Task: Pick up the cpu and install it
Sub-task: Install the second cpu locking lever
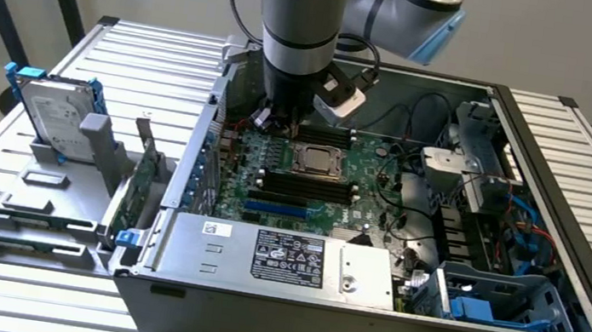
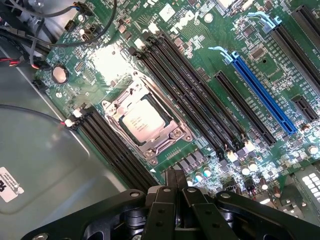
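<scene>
The cpu (image 1: 317,160), a small square chip with a silvery-grey top, lies flat in the metal-framed socket on the green motherboard (image 1: 378,196) inside the open computer case. In the wrist view the cpu (image 2: 145,120) sits in its socket frame between two banks of black memory slots. My gripper (image 1: 278,124) hangs on the arm just above the board, a little to the exterior view's left of the socket. Its black fingers (image 2: 170,181) are pressed together, shut, with nothing between them. The gripper (image 2: 176,176) is apart from the cpu.
A silver hard drive with blue rails (image 1: 56,113) stands in a grey holder at the exterior view's left, beside an upright green card (image 1: 140,184). The power supply (image 1: 284,256) fills the left half of the case's front. Black cables (image 1: 422,122), a drive cage (image 1: 484,169) and a blue slot (image 2: 262,95) surround the socket.
</scene>
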Robot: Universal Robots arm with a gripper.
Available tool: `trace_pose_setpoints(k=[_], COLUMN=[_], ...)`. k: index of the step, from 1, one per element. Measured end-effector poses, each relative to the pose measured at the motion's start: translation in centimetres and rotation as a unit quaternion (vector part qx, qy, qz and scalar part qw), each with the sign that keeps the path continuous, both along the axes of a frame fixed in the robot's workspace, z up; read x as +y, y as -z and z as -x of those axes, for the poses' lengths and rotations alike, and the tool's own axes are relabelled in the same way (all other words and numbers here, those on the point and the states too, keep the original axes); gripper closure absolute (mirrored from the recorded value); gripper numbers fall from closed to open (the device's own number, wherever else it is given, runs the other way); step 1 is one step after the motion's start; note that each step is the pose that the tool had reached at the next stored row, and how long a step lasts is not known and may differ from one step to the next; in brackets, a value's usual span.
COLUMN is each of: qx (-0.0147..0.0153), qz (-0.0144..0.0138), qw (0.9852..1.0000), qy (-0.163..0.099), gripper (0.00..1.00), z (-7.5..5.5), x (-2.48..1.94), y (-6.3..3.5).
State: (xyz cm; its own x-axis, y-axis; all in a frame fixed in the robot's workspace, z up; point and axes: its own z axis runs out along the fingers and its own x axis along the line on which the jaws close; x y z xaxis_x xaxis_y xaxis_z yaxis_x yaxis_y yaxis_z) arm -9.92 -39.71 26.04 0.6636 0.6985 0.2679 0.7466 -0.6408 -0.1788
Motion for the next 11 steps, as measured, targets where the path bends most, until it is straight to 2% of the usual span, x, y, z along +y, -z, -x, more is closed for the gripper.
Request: trace_pose_setpoints(k=[11], qx=[0.0], qz=[0.0], qw=[1.0], qy=[0.0], gripper=[0.89], z=[0.0], x=[0.0], y=[0.0])
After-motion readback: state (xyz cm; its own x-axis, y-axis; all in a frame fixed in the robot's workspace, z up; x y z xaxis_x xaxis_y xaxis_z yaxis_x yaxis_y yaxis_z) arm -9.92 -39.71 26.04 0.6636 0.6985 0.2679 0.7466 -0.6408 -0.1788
